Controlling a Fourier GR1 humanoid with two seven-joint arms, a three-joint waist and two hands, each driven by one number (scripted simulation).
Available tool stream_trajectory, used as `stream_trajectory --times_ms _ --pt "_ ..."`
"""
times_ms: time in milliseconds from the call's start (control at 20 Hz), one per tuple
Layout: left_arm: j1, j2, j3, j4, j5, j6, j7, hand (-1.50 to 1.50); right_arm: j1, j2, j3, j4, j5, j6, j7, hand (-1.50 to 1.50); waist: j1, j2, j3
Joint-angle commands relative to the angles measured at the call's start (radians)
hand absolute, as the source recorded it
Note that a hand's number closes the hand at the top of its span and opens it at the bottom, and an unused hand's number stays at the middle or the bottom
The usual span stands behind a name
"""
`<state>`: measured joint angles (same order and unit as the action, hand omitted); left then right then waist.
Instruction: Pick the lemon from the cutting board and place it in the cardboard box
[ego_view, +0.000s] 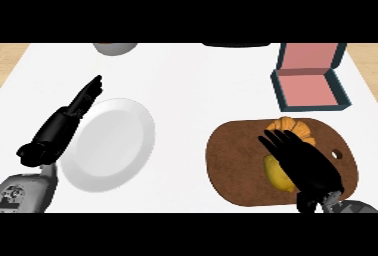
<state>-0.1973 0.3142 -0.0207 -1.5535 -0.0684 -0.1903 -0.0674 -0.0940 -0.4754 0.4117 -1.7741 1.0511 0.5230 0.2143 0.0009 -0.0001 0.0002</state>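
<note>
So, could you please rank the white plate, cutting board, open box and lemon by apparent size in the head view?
1. Cutting board.
2. White plate.
3. Open box.
4. Lemon, partly hidden under the right hand.

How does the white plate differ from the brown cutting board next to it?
The white plate is pale and glossy; the cutting board is dark brown with a small hole near its edge. The plate carries nothing, with the left hand beside it; the board holds a lemon and a croissant beneath the right hand. Both are rounded.
</note>
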Motion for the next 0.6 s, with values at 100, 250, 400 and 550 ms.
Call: stream_trajectory --times_ms 100,250,400,550 --pt "-0.002 -0.049 0.0 -0.011 -0.03 0.003 0.026 0.0 -0.015 0.044 0.029 0.078 0.075 -0.039 -0.084 1.5 0.0 0.0 0.0" --pt "-0.048 -0.049 0.019 0.096 -0.05 0.012 -0.055 0.0 0.006 0.002 0.043 0.067 0.09 -0.134 -0.183 1.5 -0.005 0.001 0.0" --pt "0.009 -0.046 0.003 -0.065 -0.042 -0.005 0.056 0.0 0.002 0.0 0.038 0.05 0.127 -0.164 -0.21 1.5 0.0 -0.001 0.0" --pt "0.001 -0.055 0.018 -0.033 -0.031 -0.014 0.023 0.0 0.019 -0.003 0.018 0.087 0.15 -0.293 -0.274 1.5 -0.002 0.0 0.0"
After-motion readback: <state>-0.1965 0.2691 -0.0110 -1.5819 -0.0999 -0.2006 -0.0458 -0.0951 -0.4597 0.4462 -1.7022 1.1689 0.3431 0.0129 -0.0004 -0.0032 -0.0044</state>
